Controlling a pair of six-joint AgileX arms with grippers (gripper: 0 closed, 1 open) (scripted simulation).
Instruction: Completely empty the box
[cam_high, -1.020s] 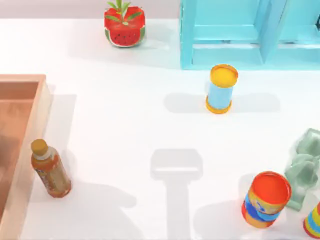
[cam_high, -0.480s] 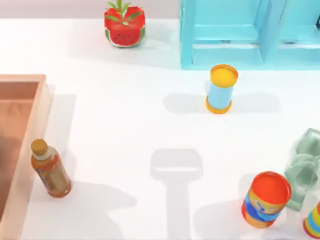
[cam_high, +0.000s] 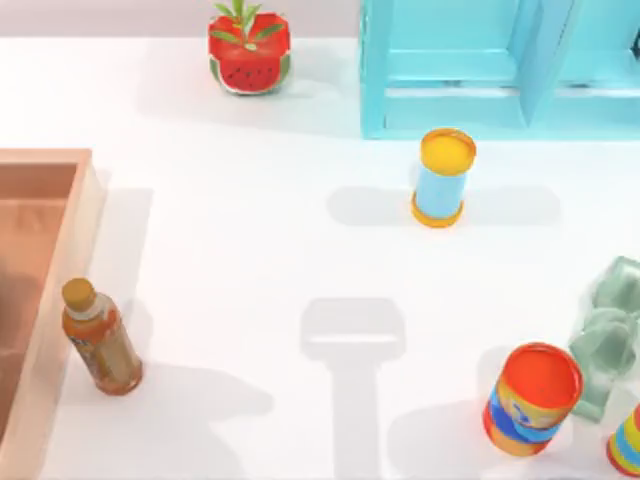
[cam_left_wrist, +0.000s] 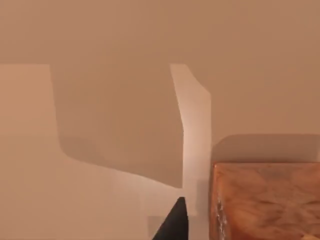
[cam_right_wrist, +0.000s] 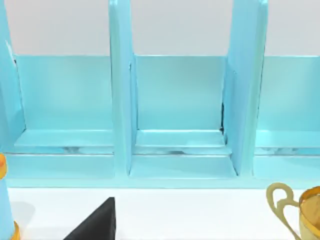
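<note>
Top view has the box (cam_high: 45, 300) at the table's left edge, a bottle (cam_high: 100, 337) standing just outside its right wall. Left wrist view shows a reddish-brown item in the box beside one dark fingertip (cam_left_wrist: 172, 222); the pincer's opening cannot be told.

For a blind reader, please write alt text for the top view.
A white table with a wooden box at its left edge and an orange drink bottle standing just outside it. A turquoise shelf, a watermelon pot and colourful cans lie farther off.
</note>
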